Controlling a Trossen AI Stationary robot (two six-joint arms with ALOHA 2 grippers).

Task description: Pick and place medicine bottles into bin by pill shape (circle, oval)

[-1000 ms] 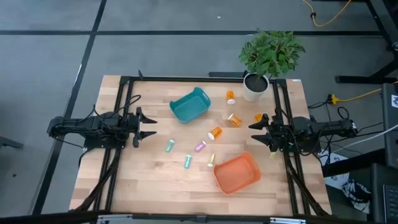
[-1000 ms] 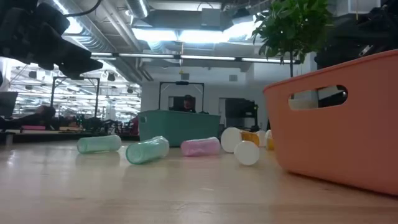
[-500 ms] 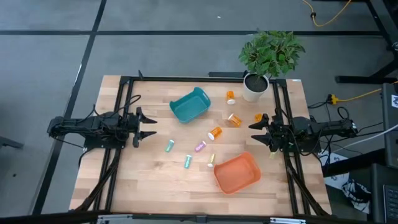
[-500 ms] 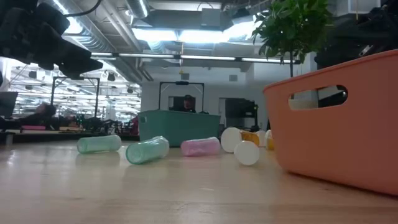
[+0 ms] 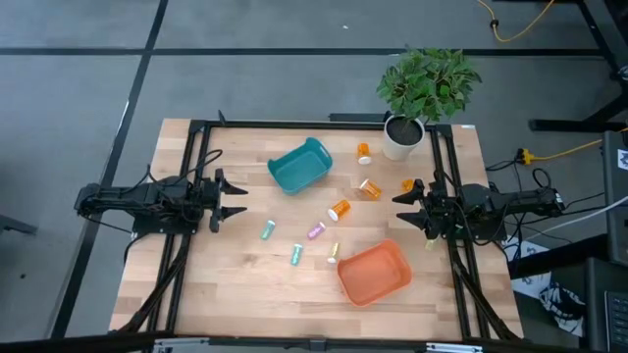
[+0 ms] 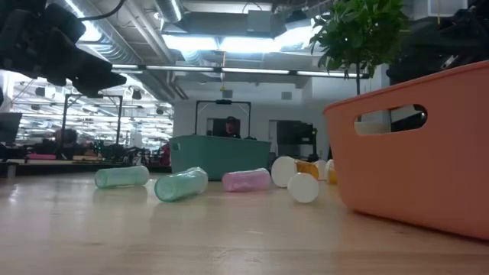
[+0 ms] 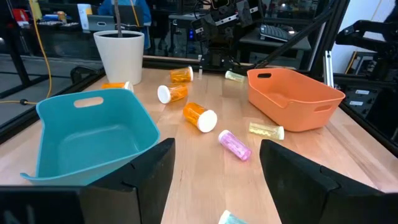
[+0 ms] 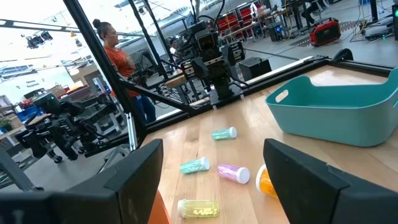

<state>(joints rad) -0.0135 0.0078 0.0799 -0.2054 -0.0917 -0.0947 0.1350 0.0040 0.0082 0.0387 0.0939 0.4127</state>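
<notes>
While both arms are idling at 9 and 3 o'clock, the left gripper [image 5: 235, 200] and right gripper [image 5: 400, 209] are hanging partly open, gripping nothing. The bottles [image 5: 340, 209] are lying on their sides mid-table between the teal bin [image 5: 299, 166] and orange bin [image 5: 374, 274], so a sloppy pinch is probably sending one rolling.

— What colours are on that pale, striped wooden plank table [image 5: 226, 279]?

— Two plastic bins: a teal rectangular one [image 5: 299, 166] and a salmon-orange rectangular one [image 5: 374, 274]. Between them lie small bottles: a mint-green one [image 5: 267, 230], a teal-green one [image 5: 296, 255], a lilac-pink one [image 5: 316, 231] and a pale yellow one [image 5: 333, 253].

— And the amber ones?

— Four amber-orange bottles with white caps [image 5: 339, 209], [image 5: 370, 188], [image 5: 363, 152], nearer a leafy green plant in a plain white pot [image 5: 401, 138].

— The arms?

— Both black, on black rails. Far off, a person in an orange-red top [image 8: 115, 53]
</notes>
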